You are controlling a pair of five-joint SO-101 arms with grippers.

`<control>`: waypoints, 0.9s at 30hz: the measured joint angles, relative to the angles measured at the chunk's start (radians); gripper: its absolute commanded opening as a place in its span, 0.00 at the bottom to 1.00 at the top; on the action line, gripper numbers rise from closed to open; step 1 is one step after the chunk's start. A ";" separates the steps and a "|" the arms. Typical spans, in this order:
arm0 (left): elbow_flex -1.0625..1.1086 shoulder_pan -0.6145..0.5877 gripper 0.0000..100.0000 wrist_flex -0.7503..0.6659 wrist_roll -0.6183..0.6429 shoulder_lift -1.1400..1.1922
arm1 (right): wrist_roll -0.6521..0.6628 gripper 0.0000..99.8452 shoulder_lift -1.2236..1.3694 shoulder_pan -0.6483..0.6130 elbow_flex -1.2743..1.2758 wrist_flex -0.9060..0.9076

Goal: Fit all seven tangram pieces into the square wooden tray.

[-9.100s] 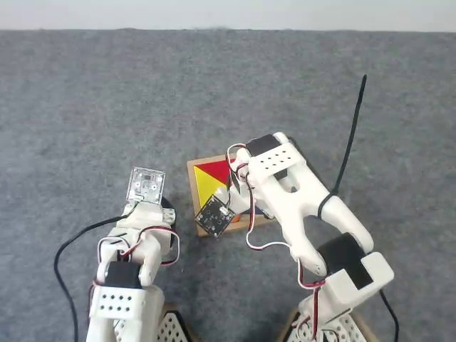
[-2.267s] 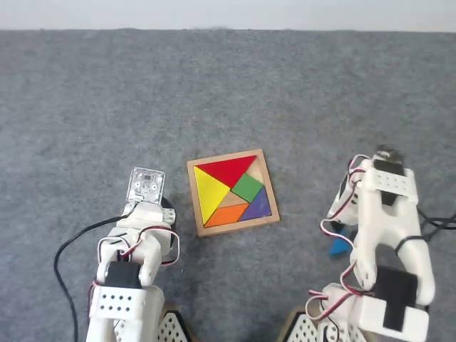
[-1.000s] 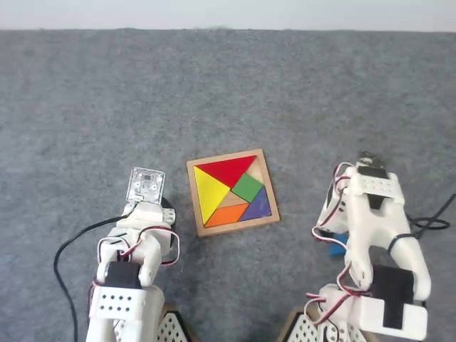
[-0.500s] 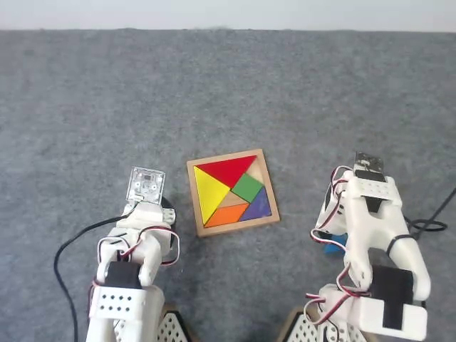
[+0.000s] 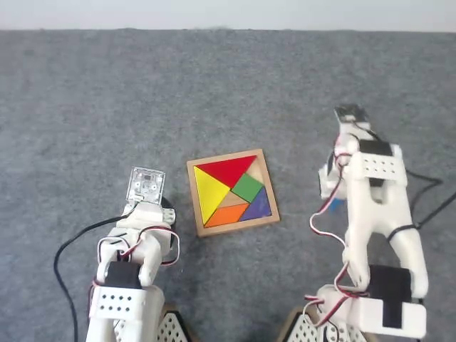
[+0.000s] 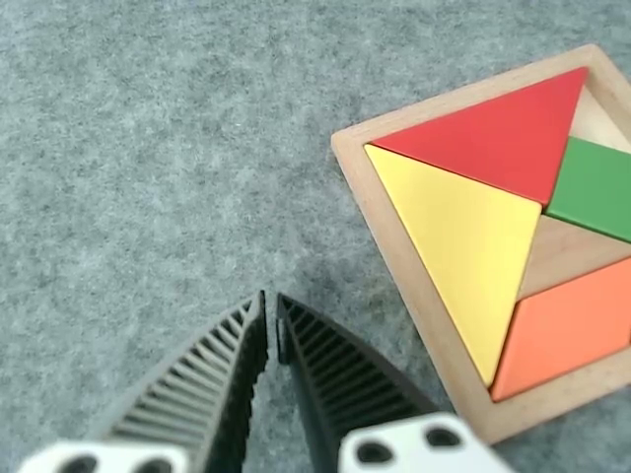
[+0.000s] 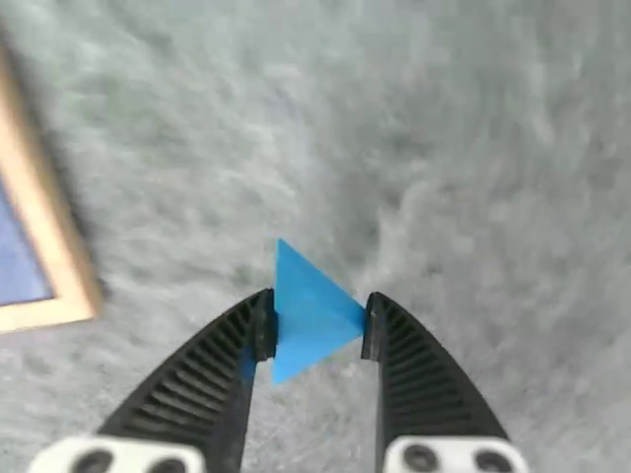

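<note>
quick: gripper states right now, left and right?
Left gripper: shut, holding nothing, beside the wooden tray.
Right gripper: shut on the blue triangle.

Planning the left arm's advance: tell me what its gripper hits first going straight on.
Probably nothing: ahead of the left gripper lies bare grey mat; the wooden tray sits off that line.

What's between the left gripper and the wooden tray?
Only bare grey mat separates the left gripper from the wooden tray, as the left wrist view shows.

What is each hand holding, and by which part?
The right hand pinches the blue triangle by one edge and the opposite corner. The left hand, shut, holds nothing.
</note>
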 measured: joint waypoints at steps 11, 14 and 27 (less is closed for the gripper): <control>0.000 0.000 0.02 0.000 0.000 0.000 | 0.051 0.08 0.002 -0.213 -0.219 0.043; 0.000 0.000 0.02 0.000 0.000 0.000 | 0.064 0.08 0.051 -0.270 -0.275 0.048; 0.000 0.000 0.02 0.000 0.000 0.000 | 0.075 0.08 0.545 -0.373 -0.766 0.170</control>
